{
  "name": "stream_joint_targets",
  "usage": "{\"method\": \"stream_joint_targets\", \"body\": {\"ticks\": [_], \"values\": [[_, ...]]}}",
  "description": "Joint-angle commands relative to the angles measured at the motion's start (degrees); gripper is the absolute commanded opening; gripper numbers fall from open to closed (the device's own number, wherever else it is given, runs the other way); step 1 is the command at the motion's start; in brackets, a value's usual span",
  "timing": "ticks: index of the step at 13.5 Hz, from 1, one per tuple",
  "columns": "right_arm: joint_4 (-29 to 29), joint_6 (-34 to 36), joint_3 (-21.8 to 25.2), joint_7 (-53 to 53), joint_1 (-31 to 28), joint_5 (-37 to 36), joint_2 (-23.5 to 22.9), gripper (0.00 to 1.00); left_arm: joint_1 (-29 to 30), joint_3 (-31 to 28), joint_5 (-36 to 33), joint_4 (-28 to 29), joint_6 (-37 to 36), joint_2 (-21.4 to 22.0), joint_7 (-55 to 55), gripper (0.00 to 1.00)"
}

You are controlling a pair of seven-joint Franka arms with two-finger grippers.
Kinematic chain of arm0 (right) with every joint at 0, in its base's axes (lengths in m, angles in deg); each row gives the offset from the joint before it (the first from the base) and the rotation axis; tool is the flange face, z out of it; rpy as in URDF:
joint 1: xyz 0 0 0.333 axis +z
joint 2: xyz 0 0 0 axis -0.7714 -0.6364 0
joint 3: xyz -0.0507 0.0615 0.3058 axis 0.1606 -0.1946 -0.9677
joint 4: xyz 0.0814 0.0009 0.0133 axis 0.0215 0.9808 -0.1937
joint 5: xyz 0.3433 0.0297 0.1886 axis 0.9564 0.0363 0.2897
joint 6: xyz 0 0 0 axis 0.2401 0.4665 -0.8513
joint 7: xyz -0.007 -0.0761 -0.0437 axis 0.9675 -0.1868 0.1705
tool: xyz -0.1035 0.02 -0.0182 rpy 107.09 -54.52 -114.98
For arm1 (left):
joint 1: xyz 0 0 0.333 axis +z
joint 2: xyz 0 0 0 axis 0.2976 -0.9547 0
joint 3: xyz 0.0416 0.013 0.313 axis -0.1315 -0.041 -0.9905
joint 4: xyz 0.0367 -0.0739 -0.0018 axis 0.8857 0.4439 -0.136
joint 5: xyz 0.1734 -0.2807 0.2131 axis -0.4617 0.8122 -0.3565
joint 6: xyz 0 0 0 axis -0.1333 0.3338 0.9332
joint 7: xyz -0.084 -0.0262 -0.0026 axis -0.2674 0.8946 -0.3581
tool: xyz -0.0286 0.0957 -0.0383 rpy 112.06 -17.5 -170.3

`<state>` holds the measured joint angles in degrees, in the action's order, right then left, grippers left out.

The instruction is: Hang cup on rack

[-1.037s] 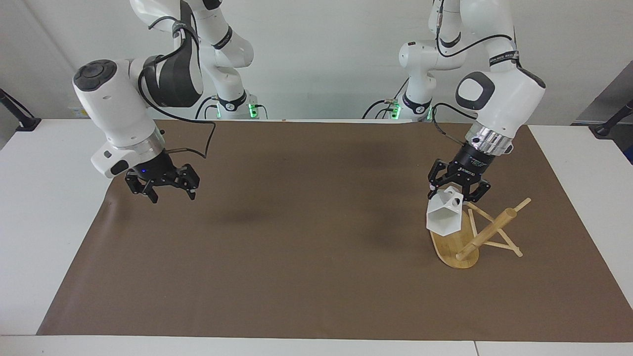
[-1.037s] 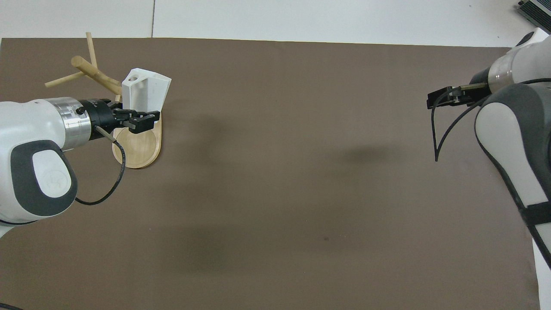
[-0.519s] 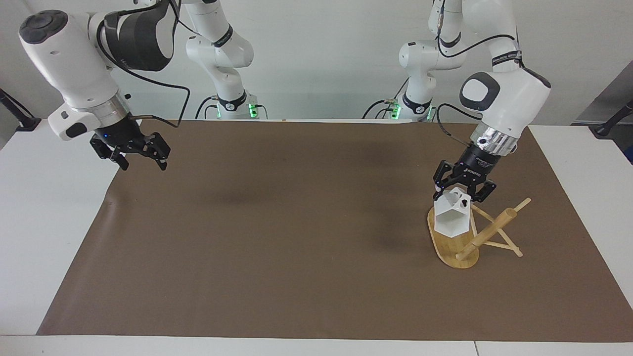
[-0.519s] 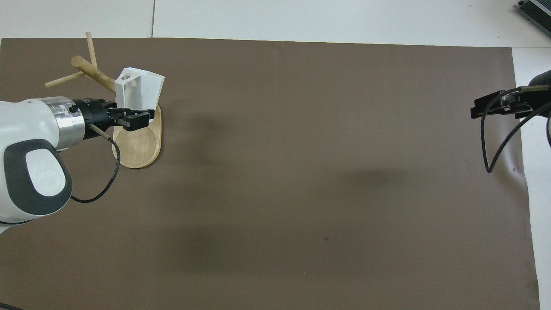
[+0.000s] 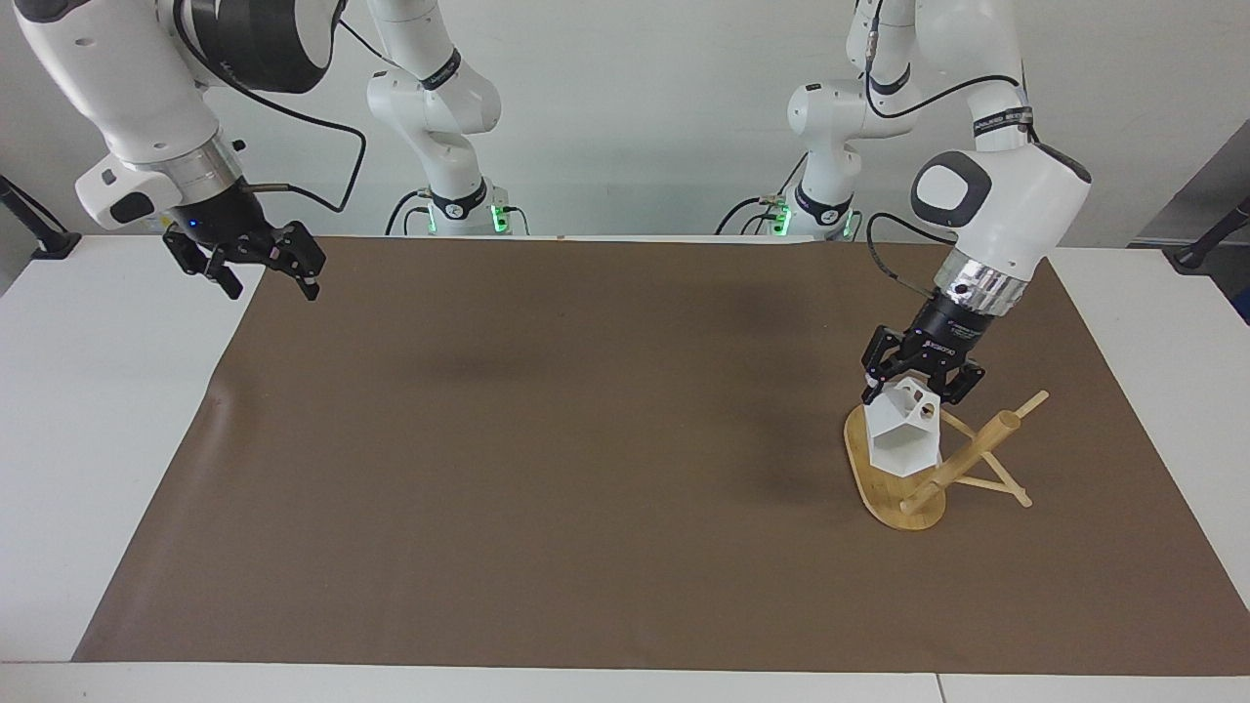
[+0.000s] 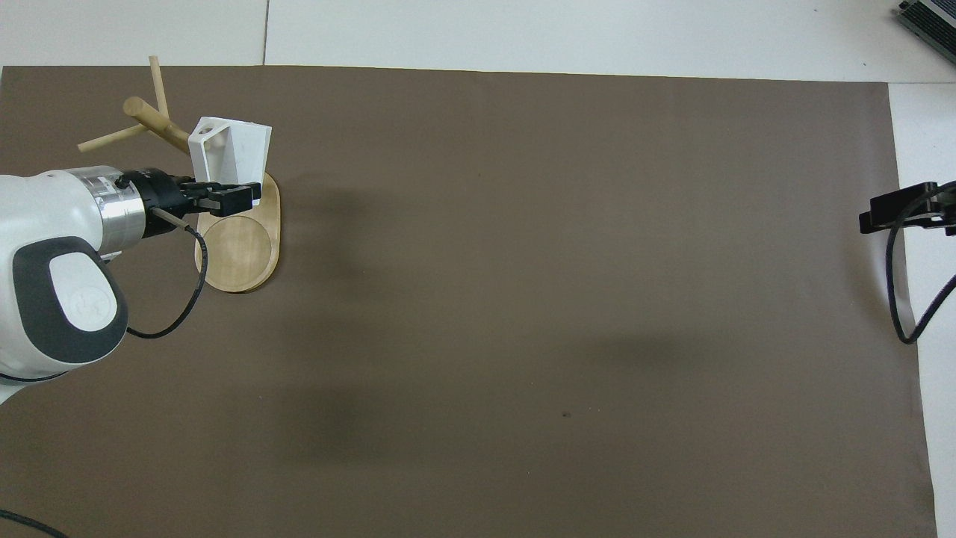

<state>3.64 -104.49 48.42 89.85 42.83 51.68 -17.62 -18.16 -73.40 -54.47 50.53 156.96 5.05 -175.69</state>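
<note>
**Cup held over the rack's base**

Between my left gripper's (image 5: 922, 380) clamped fingers sits the small white faceted cup with its hexagonal rim and blocky pierced handle (image 5: 905, 435). I grip it near the handle, so the cup hangs just below my fingertips, tilted, its rim turned toward the table's front edge and the handle's round hole facing up. Directly under the cup and my gripper lies the flat oval base of the light bamboo mug rack (image 5: 884, 488). Whether the cup touches that base I cannot tell. The rack's thick round post leans away from my gripper, toward the left arm's end of the table, with thin pegs sticking out beside it; the post passes just beside the cup's lower edge. From above, my left gripper (image 6: 224, 196) covers the base's farther end and the cup (image 6: 228, 153) shows beside the post of the rack (image 6: 239, 258).

Under all of this spreads a brown paper mat (image 5: 586, 439) on the white table (image 5: 88, 391).

My right gripper (image 5: 256, 264) hovers with its fingers spread, holding nothing, over the mat's corner at the right arm's end, well apart from the cup.
</note>
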Motion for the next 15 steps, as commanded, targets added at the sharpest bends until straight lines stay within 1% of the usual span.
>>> {"method": "stream_joint_targets", "body": {"ticks": [1,3,5,7,8,12,13,14,15], "values": [[2.73,-0.15,0.58,-1.06,0.97,-0.11,1.87,1.00,1.20,0.44,-0.71,0.14,1.49,-0.39,-3.22,0.00],[2.91,-0.06,0.76,-0.71,0.79,-0.11,1.87,1.00,3.21,0.52,-0.71,-0.74,1.32,-0.74,-3.67,0.00],[3.17,-0.06,3.64,-0.45,2.01,-0.11,2.22,1.00,3.22,0.52,-0.71,-1.00,1.40,-1.00,-5.33,0.00],[3.08,-0.23,8.29,0.51,4.91,-0.11,2.31,1.00,3.22,0.52,-0.71,-1.00,1.49,-1.09,-6.83,0.00],[3.08,-0.41,9.27,2.09,5.44,-0.20,2.57,1.00,3.22,0.52,-0.71,-0.92,1.49,-1.09,-7.27,0.00],[2.99,-0.94,8.94,2.46,5.54,-0.29,2.66,1.00,2.96,0.52,-0.80,-0.30,2.20,-1.09,-7.54,0.00],[2.99,-0.94,8.85,2.37,5.54,-0.29,2.66,1.00,2.96,0.52,-0.80,-0.39,1.85,-1.09,-7.62,0.07],[2.99,-0.94,8.84,2.11,5.54,-0.29,2.66,1.00,2.96,0.52,-0.80,-0.39,1.67,-1.09,-7.45,0.33],[2.99,-1.02,8.84,2.10,5.54,-0.20,2.66,1.00,2.61,0.52,-0.88,-0.39,1.58,-1.09,-7.19,0.49]]}}
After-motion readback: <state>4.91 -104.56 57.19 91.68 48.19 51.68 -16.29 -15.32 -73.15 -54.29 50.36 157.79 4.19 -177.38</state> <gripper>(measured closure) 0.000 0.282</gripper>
